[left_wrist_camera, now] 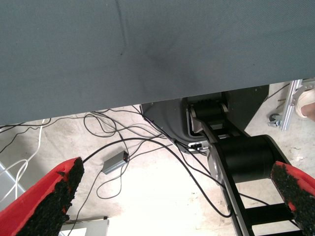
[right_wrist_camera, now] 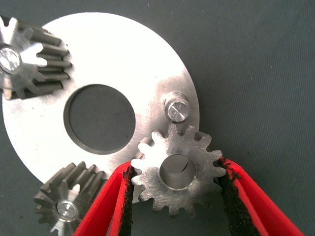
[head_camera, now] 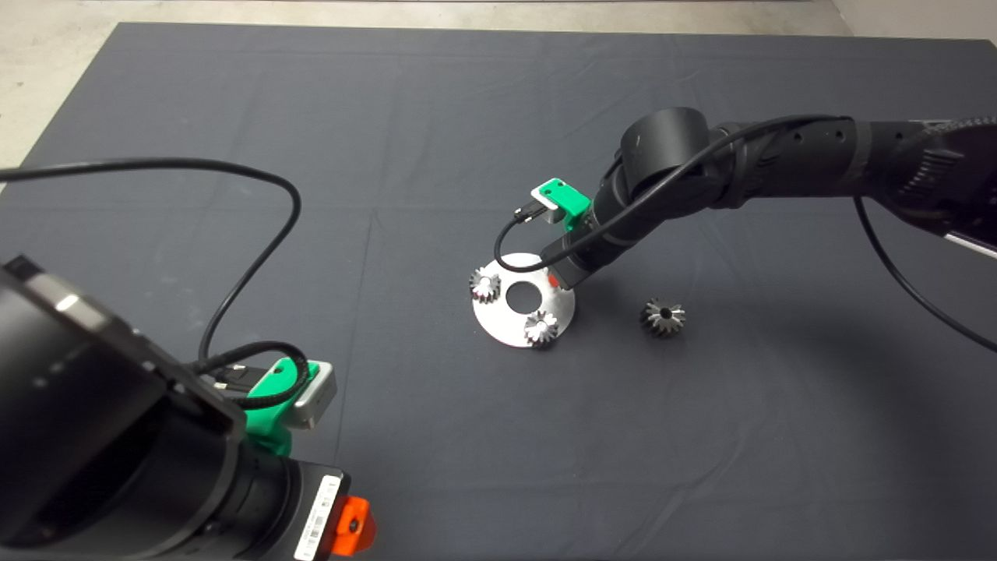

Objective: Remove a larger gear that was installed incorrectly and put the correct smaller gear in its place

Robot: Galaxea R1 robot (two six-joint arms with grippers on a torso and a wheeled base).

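Smaller gear [right_wrist_camera: 177,172] at disc [right_wrist_camera: 123,59] rim

Round steel plate [head_camera: 514,321] w/ 2 shiny gears [head_camera: 485,284], dark mat [head_camera: 389,117].

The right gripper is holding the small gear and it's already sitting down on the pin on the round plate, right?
Not quite. The right gripper does hold the small gear, but it isn't on the pin yet. The right wrist view shows the pin bare on the plate, just beside the gear's teeth, outside its centre hole.
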